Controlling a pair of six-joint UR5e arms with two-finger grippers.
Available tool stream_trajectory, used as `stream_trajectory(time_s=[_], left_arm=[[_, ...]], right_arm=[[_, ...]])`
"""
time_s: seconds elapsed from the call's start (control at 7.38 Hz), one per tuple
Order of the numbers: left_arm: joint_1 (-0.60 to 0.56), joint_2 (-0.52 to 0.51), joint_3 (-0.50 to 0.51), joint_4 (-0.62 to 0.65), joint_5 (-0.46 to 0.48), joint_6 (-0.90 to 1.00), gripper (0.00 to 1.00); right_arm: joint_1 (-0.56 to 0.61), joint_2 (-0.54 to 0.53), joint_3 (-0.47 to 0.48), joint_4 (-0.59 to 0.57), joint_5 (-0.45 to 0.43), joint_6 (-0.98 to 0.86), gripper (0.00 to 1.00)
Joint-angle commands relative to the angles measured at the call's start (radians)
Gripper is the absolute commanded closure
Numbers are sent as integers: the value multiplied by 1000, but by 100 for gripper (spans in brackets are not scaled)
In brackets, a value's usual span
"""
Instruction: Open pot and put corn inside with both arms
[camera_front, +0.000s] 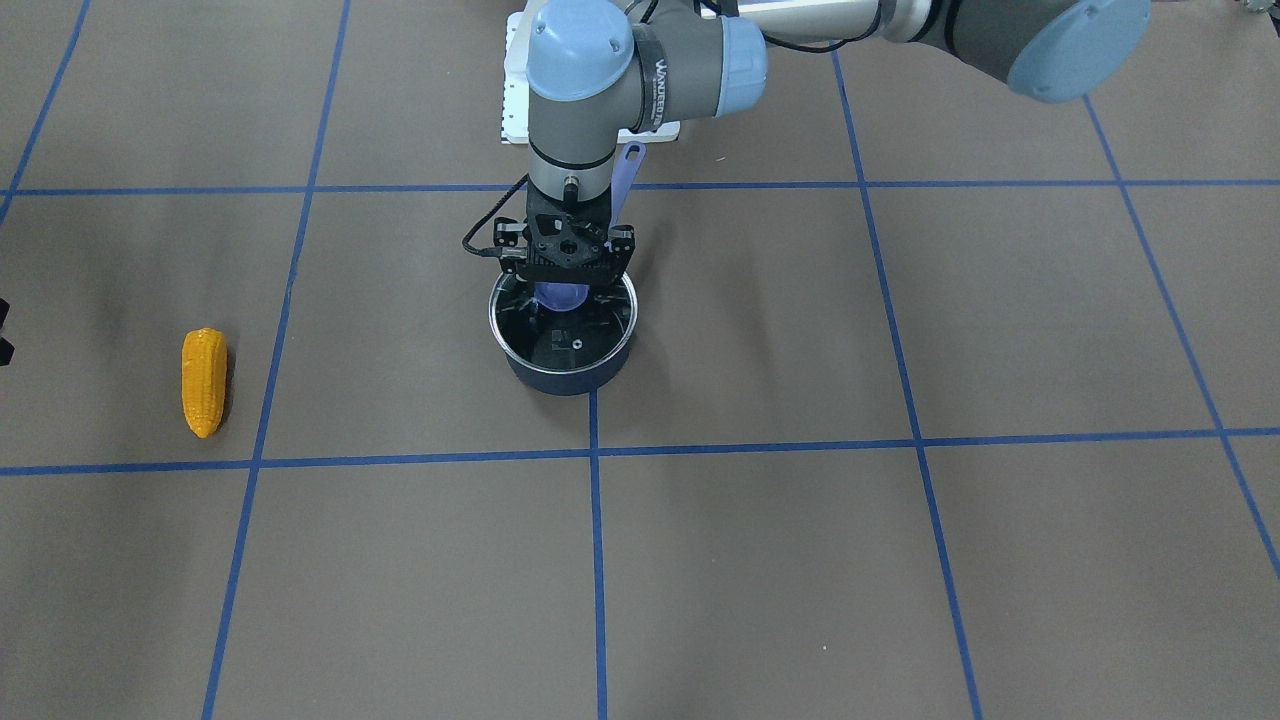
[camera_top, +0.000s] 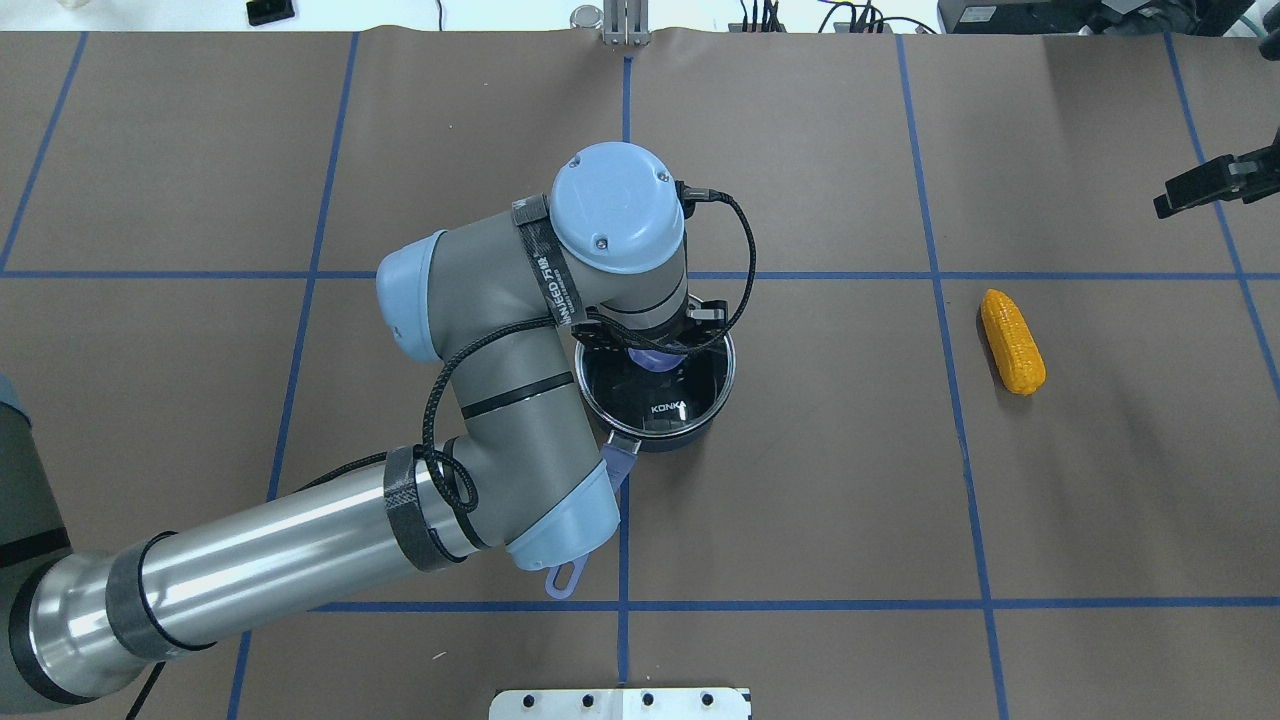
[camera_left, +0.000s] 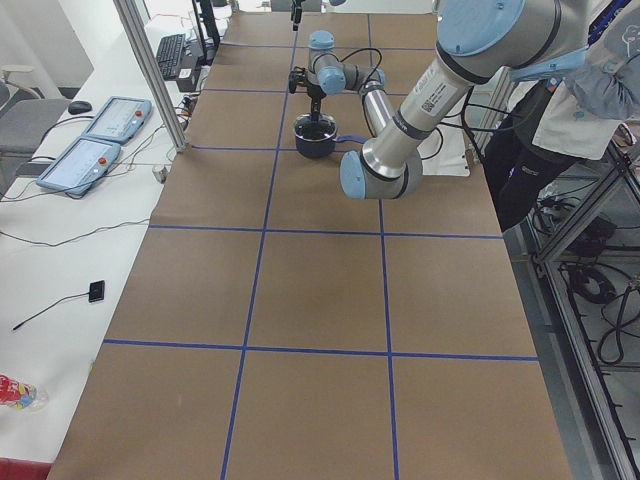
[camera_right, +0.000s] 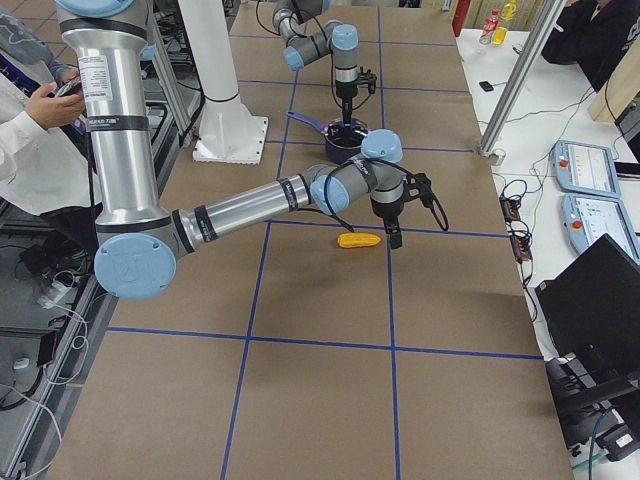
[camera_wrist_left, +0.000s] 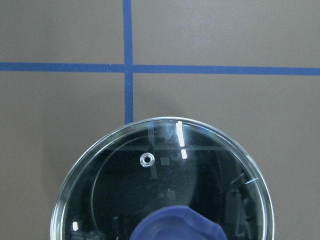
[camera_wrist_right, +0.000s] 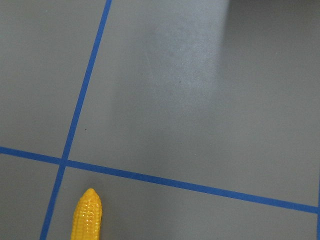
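The dark pot (camera_front: 565, 378) stands mid-table with its glass lid (camera_front: 578, 340) on it; its lavender handle (camera_top: 575, 577) runs under my left arm. My left gripper (camera_front: 565, 283) is right over the lid's blue knob (camera_wrist_left: 177, 225) and grips it, with the jaws either side of the knob. The lid also shows in the overhead view (camera_top: 662, 395). The orange-yellow corn (camera_top: 1012, 341) lies flat on the table, far to the pot's right. My right gripper (camera_top: 1168, 203) hovers beyond the corn, apart from it, and looks open and empty. The corn's tip shows in the right wrist view (camera_wrist_right: 87, 217).
Brown table paper with a blue tape grid. The white mounting base (camera_top: 620, 703) sits at the robot's edge. My left arm's elbow (camera_top: 480, 400) hangs over the pot's handle. Teach pendants (camera_right: 590, 165) and people stand beside the table ends.
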Motion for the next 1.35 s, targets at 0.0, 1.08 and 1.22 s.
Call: stream_trajectory(time_s=[0.0,1.08,1.22], left_arm=[[-1,1,-124,145,-1,21,92],[-306,541,-543,216,-104,767,98],[-378,658,-536,111,-167,899,98]], right_arm=[[0,0,0,0,0,-1,0],[-9,2,-2,0,-8,2,0],[-12,0,-2,0,-11,2,0]])
